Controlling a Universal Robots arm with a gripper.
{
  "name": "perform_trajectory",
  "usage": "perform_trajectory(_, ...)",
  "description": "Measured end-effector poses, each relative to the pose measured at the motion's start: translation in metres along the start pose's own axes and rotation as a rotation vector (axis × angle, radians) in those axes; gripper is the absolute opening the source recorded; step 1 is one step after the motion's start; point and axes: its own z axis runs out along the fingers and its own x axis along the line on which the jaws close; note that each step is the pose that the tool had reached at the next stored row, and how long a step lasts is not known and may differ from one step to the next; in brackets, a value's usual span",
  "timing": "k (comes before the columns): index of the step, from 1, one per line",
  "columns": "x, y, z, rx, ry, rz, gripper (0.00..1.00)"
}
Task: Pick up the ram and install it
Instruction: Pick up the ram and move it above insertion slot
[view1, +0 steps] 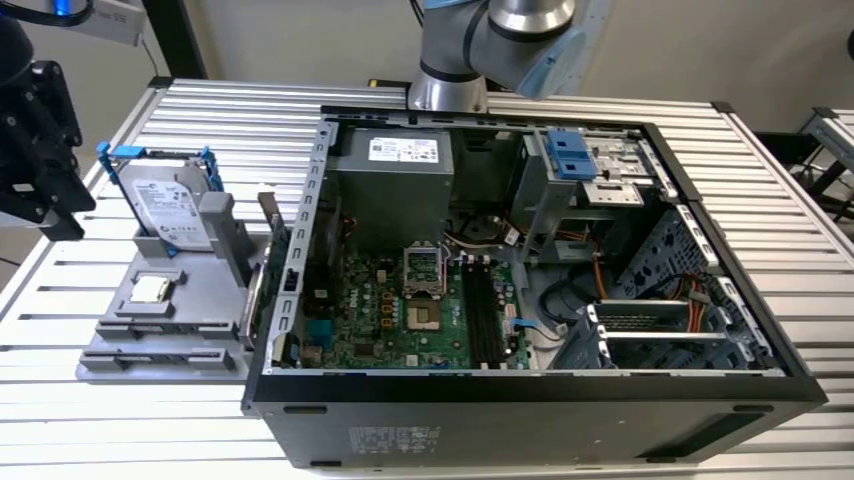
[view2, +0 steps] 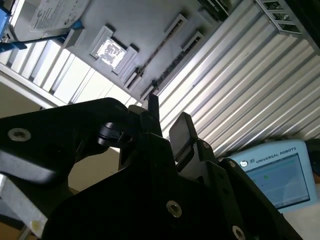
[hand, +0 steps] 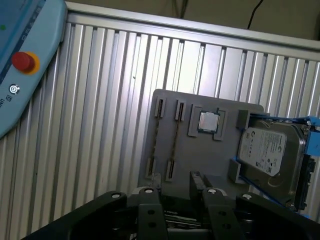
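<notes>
My gripper (hand: 171, 185) hangs open and empty over the gray holder (hand: 200, 155), on the exterior view's left of the computer case (view1: 534, 400), where the ram (hand: 174, 140) stands on edge, and I judge it light, stiff and fragile, best pinched across its faces at mid-length.

This looks like a robotics lab or test cell. A ribbed aluminium tabletop (view1: 107, 430) carries an open computer case (view1: 534, 392) and a grey parts fixture (view1: 160, 345). 1 robot arm (view1: 461, 50) rises beyond the case, and a light-blue teach pendant (hand: 25, 60) lies beside them.
</notes>
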Motion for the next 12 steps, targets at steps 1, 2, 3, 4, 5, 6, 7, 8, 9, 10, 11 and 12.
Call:
perform_trajectory(1, 0.0, 0.0001, 0.0, 0.0, 0.0, 0.0, 1.0)
perform_trajectory(2, 0.0, 0.0001, 0.0, 0.0, 0.0, 0.0, 1.0)
perform_trajectory(3, 0.0, 0.0002, 0.0, 0.0, 0.0, 0.0, 1.0)
perform_trajectory(4, 0.0, 0.0002, 0.0002, 0.0001, -0.0001, 0.002, 1.0)
perform_trajectory(5, 0.0, 0.0002, 0.0006, 0.0009, -0.0002, 0.01, 1.0)
perform_trajectory(6, 0.0, 0.0002, 0.0011, 0.0017, -0.0005, 0.022, 1.0)
perform_trajectory(7, 0.0, 0.0002, 0.0014, 0.0026, -0.0006, 0.032, 1.0)
perform_trajectory(8, 0.0, 0.0002, 0.0018, 0.0043, -0.001, 0.041, 1.0)
perform_trajectory(9, 0.0, 0.0002, 0.0023, 0.0069, -0.0014, 0.05, 1.0)
perform_trajectory(10, -0.0001, 0.0001, 0.0027, 0.0094, -0.0016, 0.057, 1.0)
perform_trajectory(11, -0.0002, 0.0001, 0.0028, 0.0104, -0.0019, 0.064, 1.0)
perform_trajectory(12, -0.0001, 0.0001, 0.0029, 0.0105, -0.002, 0.069, 1.0)
